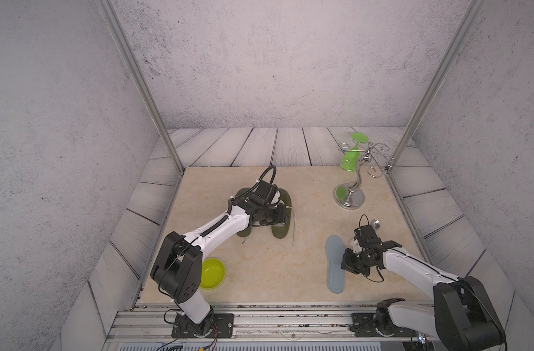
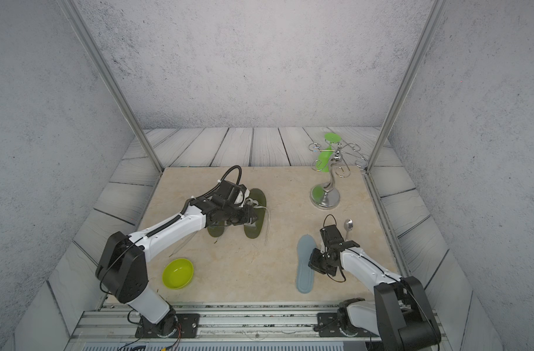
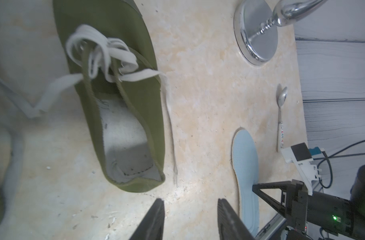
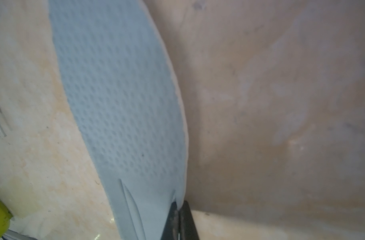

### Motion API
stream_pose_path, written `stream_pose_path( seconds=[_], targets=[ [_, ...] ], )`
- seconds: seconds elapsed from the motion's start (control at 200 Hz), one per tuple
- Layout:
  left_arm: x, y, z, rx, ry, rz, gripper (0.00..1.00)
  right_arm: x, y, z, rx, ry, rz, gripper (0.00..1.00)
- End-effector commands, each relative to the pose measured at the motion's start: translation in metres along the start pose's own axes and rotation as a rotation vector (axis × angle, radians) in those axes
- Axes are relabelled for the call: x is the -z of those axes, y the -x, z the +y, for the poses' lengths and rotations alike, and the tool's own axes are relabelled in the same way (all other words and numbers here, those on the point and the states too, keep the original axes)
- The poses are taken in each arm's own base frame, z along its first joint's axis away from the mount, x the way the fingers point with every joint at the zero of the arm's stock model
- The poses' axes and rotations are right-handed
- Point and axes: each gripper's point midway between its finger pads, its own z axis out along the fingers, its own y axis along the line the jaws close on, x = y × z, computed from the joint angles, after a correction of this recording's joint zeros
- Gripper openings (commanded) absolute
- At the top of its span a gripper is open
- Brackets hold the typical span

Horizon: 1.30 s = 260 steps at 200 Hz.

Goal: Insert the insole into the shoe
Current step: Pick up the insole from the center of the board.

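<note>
There is one insole [image 1: 335, 267], light blue-grey, and it lies on the table [image 1: 259, 267] in the lower right part of both top views. Its long axis runs almost straight up and down in the frame. The dotted forepart points to the upper edge, toward the back wall, and the contoured heel end points to the lower edge. The right gripper [image 4: 178, 212] is closed tight on the long edge of the insole that is on the right in the frame, about at the middle of its length. There are two olive green shoes [image 1: 281, 232], side by side near the middle of the table, well apart from the insole, on its left in the frame. The shoe [image 3: 144, 93] that the left wrist view shows clearly has white laces [image 3: 107, 54] and an open mouth with a grey lining. Its long axis is nearly parallel to the insole, with the toe also toward the upper edge. The left gripper [image 3: 190, 216] hovers over the shoes with its jaws partly apart and nothing between them. Also on the table are one lime green bowl [image 1: 212, 273], one spoon [image 2: 347, 228] and one chrome stand [image 1: 351, 197] with one green glass [image 1: 351, 156].
</note>
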Motion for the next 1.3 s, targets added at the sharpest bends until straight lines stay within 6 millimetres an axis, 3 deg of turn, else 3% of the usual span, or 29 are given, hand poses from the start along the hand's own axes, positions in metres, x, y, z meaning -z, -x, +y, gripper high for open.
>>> stream_pose_path(
  seconds=[0.0, 0.15, 0.295, 0.49, 0.656, 1.046, 1.296],
  targets=[
    [-0.004, -0.014, -0.016, 0.036, -0.068, 0.014, 0.45, 0.013, 0.007, 0.010, 0.047, 0.021, -0.031, 0.00],
    [-0.023, -0.036, -0.032, 0.049, -0.122, 0.039, 0.45, 0.032, 0.018, 0.030, 0.099, 0.074, -0.061, 0.00],
    [-0.037, -0.045, -0.047, 0.086, -0.192, 0.038, 0.45, 0.047, 0.028, 0.053, 0.126, 0.142, -0.080, 0.00],
    [-0.041, -0.041, -0.067, 0.106, -0.292, 0.025, 0.46, 0.057, 0.038, 0.073, 0.160, 0.199, -0.076, 0.00],
    [-0.042, -0.039, -0.085, 0.045, -0.365, 0.055, 0.46, 0.069, 0.041, 0.103, 0.181, 0.325, -0.056, 0.00],
    [-0.045, -0.029, -0.080, 0.019, -0.350, 0.044, 0.46, 0.082, 0.039, 0.133, 0.227, 0.454, 0.015, 0.00],
    [-0.043, -0.004, -0.078, 0.004, -0.345, -0.023, 0.46, 0.085, 0.038, 0.140, 0.239, 0.487, 0.039, 0.00]
  ],
)
